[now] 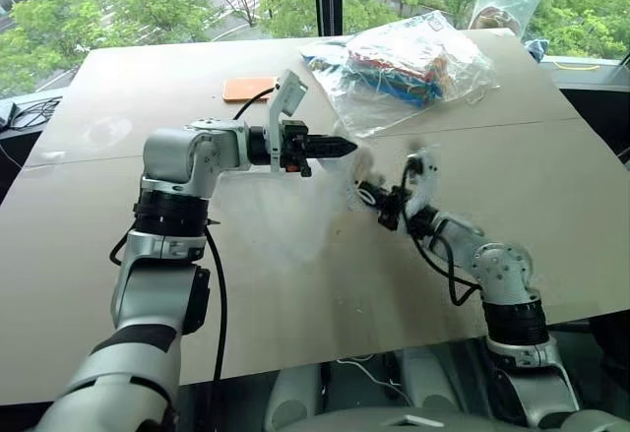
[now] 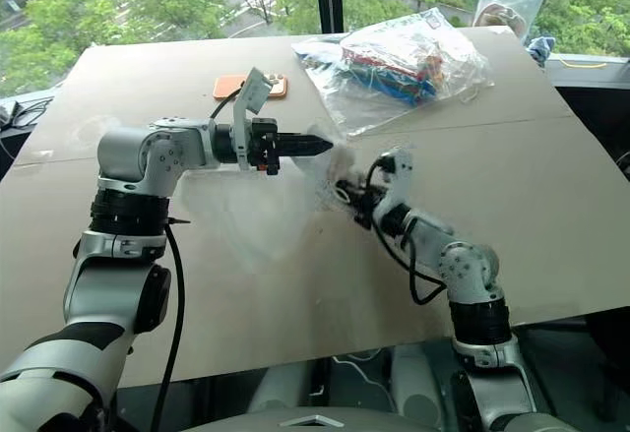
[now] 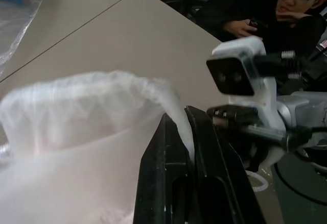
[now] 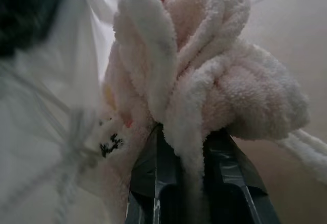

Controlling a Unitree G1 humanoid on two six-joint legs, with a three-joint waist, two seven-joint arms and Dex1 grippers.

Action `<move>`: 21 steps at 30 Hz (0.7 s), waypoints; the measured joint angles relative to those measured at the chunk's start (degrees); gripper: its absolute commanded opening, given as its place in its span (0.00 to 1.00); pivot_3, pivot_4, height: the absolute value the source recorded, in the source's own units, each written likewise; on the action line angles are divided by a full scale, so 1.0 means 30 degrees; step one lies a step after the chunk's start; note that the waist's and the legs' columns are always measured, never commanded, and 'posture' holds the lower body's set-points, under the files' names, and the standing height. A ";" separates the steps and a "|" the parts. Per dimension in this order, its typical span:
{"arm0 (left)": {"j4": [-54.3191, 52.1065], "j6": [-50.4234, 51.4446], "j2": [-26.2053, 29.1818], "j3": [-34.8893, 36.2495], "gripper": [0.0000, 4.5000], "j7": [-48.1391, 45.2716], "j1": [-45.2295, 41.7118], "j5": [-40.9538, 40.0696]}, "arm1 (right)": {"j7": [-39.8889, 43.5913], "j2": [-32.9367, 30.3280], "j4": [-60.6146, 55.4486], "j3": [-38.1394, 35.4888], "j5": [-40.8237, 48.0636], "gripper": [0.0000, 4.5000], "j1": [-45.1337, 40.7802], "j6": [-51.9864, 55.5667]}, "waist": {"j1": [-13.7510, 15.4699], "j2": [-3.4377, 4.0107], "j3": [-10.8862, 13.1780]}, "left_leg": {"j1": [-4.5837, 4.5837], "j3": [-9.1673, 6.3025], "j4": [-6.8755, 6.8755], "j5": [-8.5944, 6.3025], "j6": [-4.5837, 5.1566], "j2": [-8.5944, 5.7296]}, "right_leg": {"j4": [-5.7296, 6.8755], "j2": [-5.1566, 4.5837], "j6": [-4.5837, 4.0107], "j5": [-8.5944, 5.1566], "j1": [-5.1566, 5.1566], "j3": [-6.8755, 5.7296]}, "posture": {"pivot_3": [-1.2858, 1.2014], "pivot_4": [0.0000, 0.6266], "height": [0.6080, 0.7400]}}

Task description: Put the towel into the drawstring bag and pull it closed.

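Beyond the tan tabletop (image 1: 295,284) stand green trees. From above, the left gripper (image 1: 340,146) is clamped on the thin white translucent drawstring bag (image 1: 285,225), hanging limp. Left wrist: its rim (image 3: 87,83) gapes, flimsy. Right wrist: the right gripper (image 4: 184,137) pinches the soft off-white terry towel (image 4: 204,71), probably at the mouth.

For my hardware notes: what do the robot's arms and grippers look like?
Both arms are silver-grey jointed segments with black bands at the joints and loose black cables. Each ends in a gripper of two black fingers: left gripper, right gripper. A white camera housing sits at each wrist.
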 measured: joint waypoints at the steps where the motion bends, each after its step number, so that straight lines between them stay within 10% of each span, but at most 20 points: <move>1: 0.0004 -0.0087 0.0192 -0.0045 0.00 -0.0069 0.0002 0.0029 | 0.0273 -0.0463 -0.0008 0.0308 -0.0580 0.01 0.0197 -0.0013 | 0.0000 -0.0001 0.0000 | -0.0003 0.0001 0.0006 0.0000 0.0000 -0.0002 | -0.0002 -0.0003 0.0001 0.0000 0.0000 0.0001 | 0.52 0.24 1.00; 21: 0.3378 -0.8982 0.0770 -0.3888 0.00 -0.4474 -0.2701 0.4194 | 0.1435 -0.3580 -0.4983 -0.4188 0.0161 0.01 0.2485 0.1480 | 0.0306 -0.0012 0.0002 | -0.0017 0.0006 0.0023 -0.0003 0.0005 -0.0001 | -0.0018 0.0001 0.0003 -0.0001 0.0006 -0.0005 | 0.52 0.24 1.00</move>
